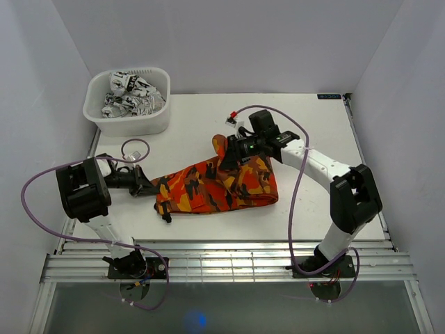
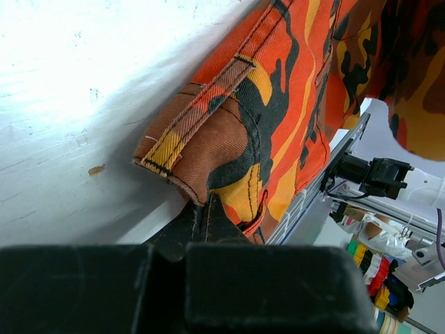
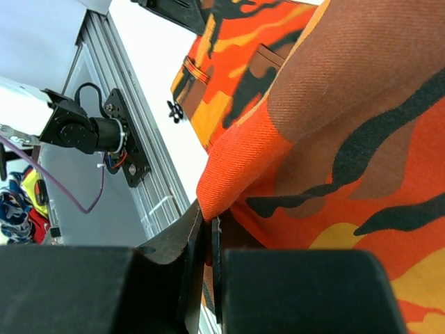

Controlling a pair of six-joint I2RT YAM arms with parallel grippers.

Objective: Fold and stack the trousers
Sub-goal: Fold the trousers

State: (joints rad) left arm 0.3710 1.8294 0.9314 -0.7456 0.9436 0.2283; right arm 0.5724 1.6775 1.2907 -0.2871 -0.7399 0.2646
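Orange, brown and black camouflage trousers [image 1: 215, 184] lie folded across the middle of the white table [image 1: 313, 118]. My left gripper [image 1: 148, 186] is shut on the waistband end of the trousers [image 2: 229, 139] at their left edge, low on the table. My right gripper [image 1: 228, 157] is shut on a fold of the trousers [image 3: 327, 118] and holds that upper right part lifted above the rest.
A white basket [image 1: 128, 120] holding black-and-white patterned clothes [image 1: 132, 94] stands at the back left corner. Purple cables loop from both arms over the table. A slatted metal rail [image 1: 222, 264] runs along the near edge.
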